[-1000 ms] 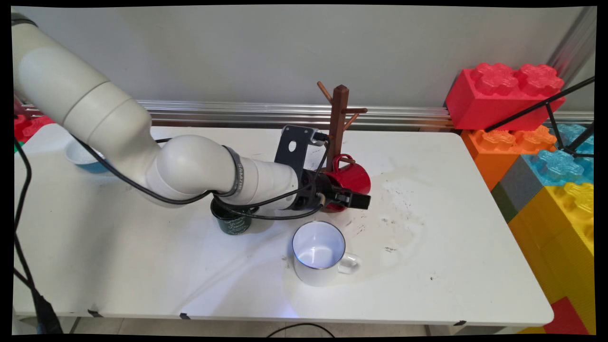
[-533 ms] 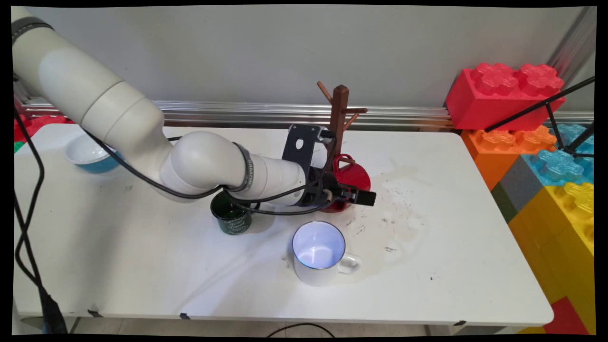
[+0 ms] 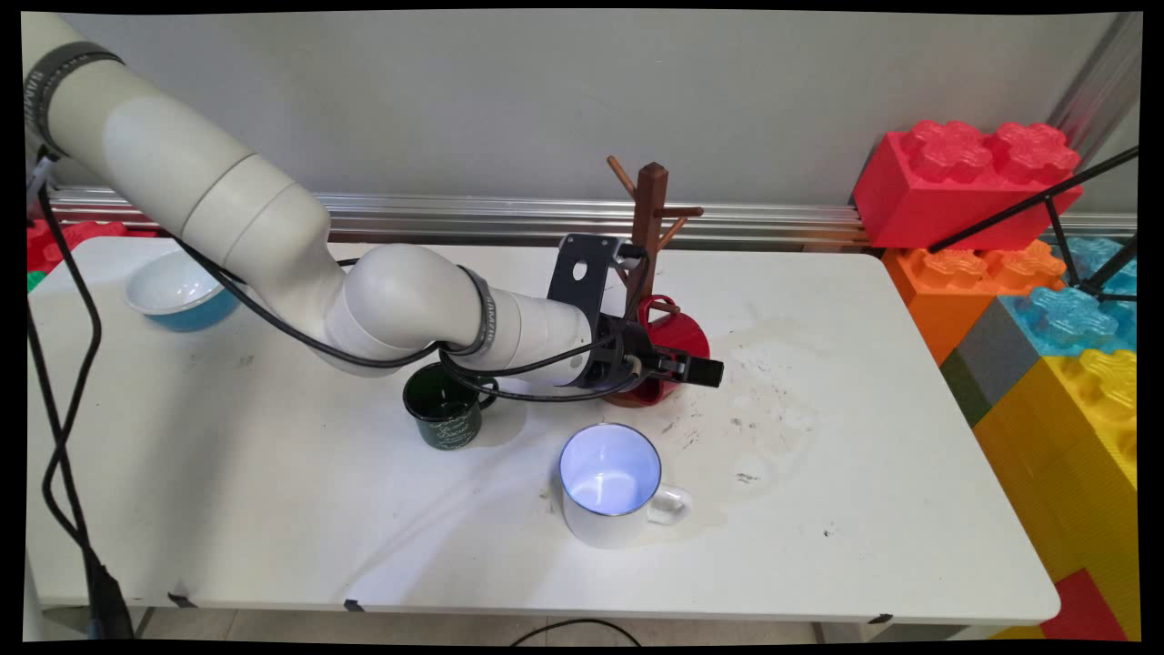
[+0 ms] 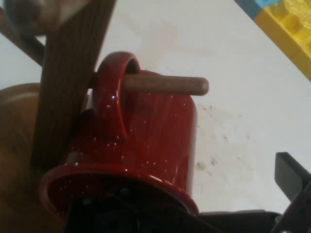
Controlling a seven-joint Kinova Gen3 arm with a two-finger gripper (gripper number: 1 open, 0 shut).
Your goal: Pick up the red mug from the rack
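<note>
Here's the black gripper [image 3: 700,371], reaching in at a downward slant from the left and sitting right against the red mug [image 3: 677,338], just in front of its lower side. It is wide open, not clamped on anything. The mug is glossy red enamel flecked with tiny white specks, a plain cylinder with a rolled rim, and it lies tilted on its side low on the wooden mug tree [image 3: 647,218] near the back middle of the table [image 3: 864,546]. In the hand view the looped handle [image 4: 109,92] is threaded over a smooth round-ended peg [image 4: 165,86], which pokes out past it, and the mug's mouth faces the camera. The tree's square upright post is dark brown with visible grain, and more thin pegs angle off near its top. Just in front sits a white enamel mug [image 3: 609,487], upright with a dark rim line and its handle to the right. Left of that, under the arm, stands a dark green mug [image 3: 444,418] with pale lettering. A bowl [image 3: 173,291], white inside and blue outside, rests at the far left. The matte white tabletop is scuffed and stained to the right of the tree. Giant studded plastic bricks [image 3: 964,177] in red, orange, blue and yellow are stacked off the right end.
</note>
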